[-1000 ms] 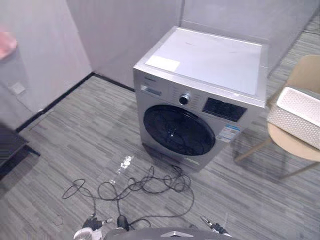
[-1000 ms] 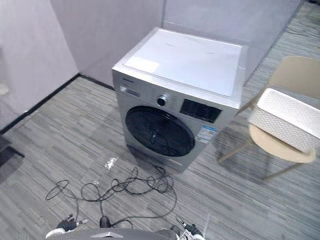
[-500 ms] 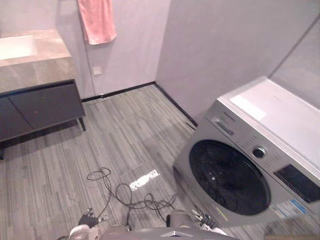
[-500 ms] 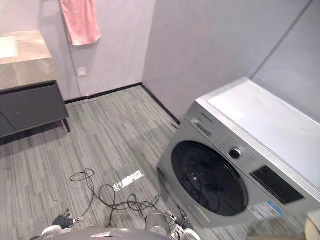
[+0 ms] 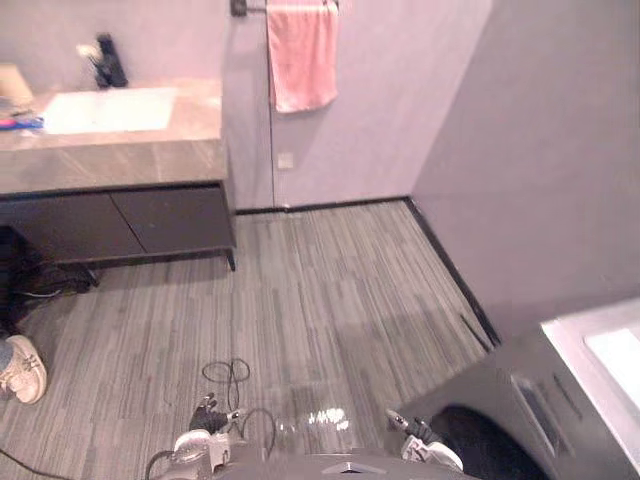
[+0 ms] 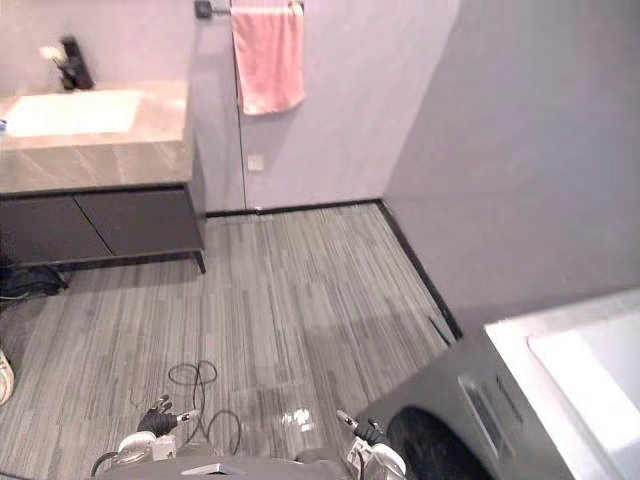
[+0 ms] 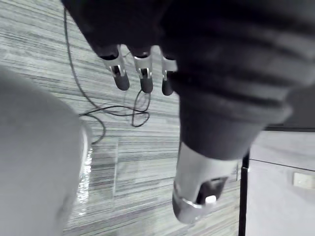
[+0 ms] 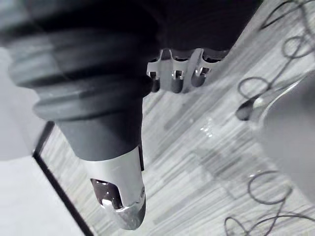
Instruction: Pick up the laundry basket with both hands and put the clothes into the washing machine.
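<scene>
Washing machine point(image 5: 505, 398) lower right, grey plank floor point(image 5: 330, 290), vanity point(image 5: 120, 215), pink towel point(image 5: 303, 55), left robot hand point(image 7: 142, 78), right robot hand point(image 8: 177, 81) both loose-fingered.

Washer point(image 6: 440, 395): a front-loading machine with a grey front and a white top point(image 6: 590, 365), cut off at the lower right corner of both eye views.
Pose: it stood upright on the striped grey floor point(image 6: 300, 300) and was seen from above at a slant.
Door point(image 6: 425, 452): round and dark, set in the front; it looked flush as far as could be seen, with its lower part out of frame.
Panel point(image 6: 485, 405): a strip of controls ran along the front's upper edge, above the door.
Place: it stood beside the plain grey wall point(image 6: 520, 150); whether they touched was unclear.
</scene>
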Motion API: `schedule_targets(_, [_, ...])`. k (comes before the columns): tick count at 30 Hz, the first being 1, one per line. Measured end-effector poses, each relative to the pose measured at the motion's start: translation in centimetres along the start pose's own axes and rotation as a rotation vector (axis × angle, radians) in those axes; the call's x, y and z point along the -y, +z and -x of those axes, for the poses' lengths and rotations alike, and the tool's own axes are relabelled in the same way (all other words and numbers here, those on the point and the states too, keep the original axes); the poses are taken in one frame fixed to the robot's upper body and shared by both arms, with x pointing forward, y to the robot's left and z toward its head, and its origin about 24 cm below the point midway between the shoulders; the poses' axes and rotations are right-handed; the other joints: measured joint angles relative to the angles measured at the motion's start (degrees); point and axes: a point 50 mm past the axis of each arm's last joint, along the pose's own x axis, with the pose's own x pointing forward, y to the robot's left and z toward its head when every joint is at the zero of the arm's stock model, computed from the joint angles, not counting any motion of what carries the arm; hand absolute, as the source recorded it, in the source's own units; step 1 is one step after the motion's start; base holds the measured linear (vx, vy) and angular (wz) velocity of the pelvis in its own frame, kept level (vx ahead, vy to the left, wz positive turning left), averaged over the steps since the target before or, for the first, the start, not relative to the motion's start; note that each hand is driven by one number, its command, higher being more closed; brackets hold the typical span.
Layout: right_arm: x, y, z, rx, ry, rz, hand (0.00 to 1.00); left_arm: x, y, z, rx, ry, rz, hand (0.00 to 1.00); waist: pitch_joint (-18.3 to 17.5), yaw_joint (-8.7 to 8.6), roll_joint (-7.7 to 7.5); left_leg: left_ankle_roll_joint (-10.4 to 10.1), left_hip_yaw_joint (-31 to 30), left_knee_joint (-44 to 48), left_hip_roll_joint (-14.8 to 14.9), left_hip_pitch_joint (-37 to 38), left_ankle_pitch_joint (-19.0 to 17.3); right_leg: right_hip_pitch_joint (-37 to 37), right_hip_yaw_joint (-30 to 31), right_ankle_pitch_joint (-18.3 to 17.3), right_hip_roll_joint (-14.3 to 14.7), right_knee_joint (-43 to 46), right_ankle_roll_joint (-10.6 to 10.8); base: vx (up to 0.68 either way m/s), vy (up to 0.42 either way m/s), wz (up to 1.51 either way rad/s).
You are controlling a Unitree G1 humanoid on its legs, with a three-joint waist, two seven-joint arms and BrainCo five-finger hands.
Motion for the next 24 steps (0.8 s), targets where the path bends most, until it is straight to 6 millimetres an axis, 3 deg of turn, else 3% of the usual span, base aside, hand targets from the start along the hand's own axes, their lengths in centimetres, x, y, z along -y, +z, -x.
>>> schedule_targets(2, [0.7, 0.5, 0.0, 0.019, -0.038, -0.039, 0.0, 0.2, 0.1, 0.0, 0.001, -0.005, -0.011, 0.0, 0.63, -0.1, 0.7, -0.43, 8.37, -5.12, 2.83, -0.33, -0.43, 3.76, -2.28, -0.03, -0.04, -2.2, 0.04, 0.21, -0.128, 0.49])
schedule_targets(4, [1.2, 0.9, 0.0, 0.029, -0.053, -0.058, 0.0, 0.6, 0.0, 0.0, -0.002, -0.018, -0.037, 0.0, 0.87, -0.39, 1.51, -1.75, 10.8, -19.86, 0.1, 0.04, 2.93, 5.05, -4.07, -0.85, 0.13, -3.33, 0.12, 0.15, -0.019, 0.55])
schedule_targets(5, [1.5, 1.0, 0.0, 0.029, -0.06, -0.058, 0.0, 0.8, -0.2, 0.0, -0.008, -0.032, -0.067, 0.0, 1.58, -0.5, 2.47, 0.17, 10.85, -31.45, -1.95, 1.19, 6.69, 5.08, -4.33, -2.15, 1.33, -2.64, 0.72, 0.15, -0.009, 0.66])
schedule_targets(7, [0.7, -0.5, 0.1, -0.014, -0.042, -0.069, 0.0, -0.1, 0.3, -0.1, 0.005, -0.013, -0.083, 0.0, 2.61, -0.64, -0.47, 3.08, 10.97, -40.4, -5.62, 5.15, 10.91, 4.84, -5.03, -2.68, -1.0, -2.04, 0.91, 0.1, -0.015, 0.63])
schedule_targets(8, [0.4, -1.6, 0.4, -0.039, -0.04, -0.085, 0.0, -0.5, 0.4, -0.2, 0.007, -0.003, -0.09, 0.0, 2.65, -0.65, -1.67, 2.48, 10.38, -49.38, -7.72, 8.29, 14.66, 3.79, -4.99, -2.74, -2.58, -1.94, 0.8, 0.01, 0.009, 0.3])
schedule_targets(9, [0.4, -1.7, 0.4, -0.041, -0.038, -0.086, 0.0, -0.5, 0.3, -0.2, 0.003, -0.002, -0.09, 0.0, 2.48, -0.64, -1.78, 2.37, 10.15, -51.27, -8.18, 9.03, 15.48, 3.5, -4.96, -2.77, -2.76, -1.9, 0.76, 0.03, 0.023, 0.17])
schedule_targets(10, [0.0, -2.0, 0.4, -0.046, -0.03, -0.089, 0.0, -0.5, -0.1, -0.1, -0.015, -0.001, -0.093, 0.0, 2.25, -0.6, -1.44, 2.34, 9.6, -60.18, -9.39, 12.67, 19.13, 3.08, -4.75, -2.84, -2.83, -1.75, 0.72, -0.01, 0.041, 0.17])
schedule_targets(12, [-0.2, -1.8, 0.4, -0.036, -0.022, -0.092, 0.0, -0.4, -0.3, -0.1, -0.029, -0.006, -0.11, 0.0, 2.76, -1.86, -1.1, 2.12, 8.34, -61.23, -9.7, 12.61, 19.4, 3.11, -5.26, -2.92, -2.78, -1.76, 0.75, -0.04, 0.04, 0.2])
schedule_targets(14, [0.3, -2.4, 0.6, -0.05, -0.032, -0.085, 0.0, -0.4, -0.5, -0.1, -0.034, -0.013, -0.142, 0.0, 2.48, -1.81, -1.16, 1.46, 7.11, -61.25, -10.18, 12.97, 18.89, 3.47, -4.7, -3.18, -2.77, -2.37, 0.81, -0.07, 0.044, 0.04])
schedule_targets(16, [0.4, -2.9, 0.7, -0.061, -0.036, -0.083, 0.0, -0.3, -0.5, -0.1, -0.035, -0.02, -0.166, 0.0, 2.24, -2.13, -1.67, 1.66, 6.9, -61.25, -10.9, 12.77, 18.04, 3.74, -3.58, -5.6, -3.03, -3.33, 1.52, -0.07, 0.041, 0.12])
schedule_targets(17, [0.8, -3.0, 0.8, -0.068, -0.044, -0.077, 0.0, -0.4, -0.5, -0.2, -0.041, -0.019, -0.172, 0.0, 2.16, -2.12, -1.75, 1.91, 6.66, -61.25, -11.35, 12.14, 17.51, 3.75, -3.76, -8.58, -3.5, -4.05, 1.11, -0.08, 0.021, 0.14])
schedule_targets(24, [1.6, -3.4, 0.9, -0.085, -0.066, -0.077, 0.0, -0.2, -0.7, -0.2, -0.055, -0.027, -0.156, 0.0, 1.8, -2.21, -1.12, 3.17, 5.6, -61.25, -11.94, 11.53, 14.33, 3.86, -3.92, -8.98, -3.43, -4.68, 3.07, -0.04, 0.05, 0.14])
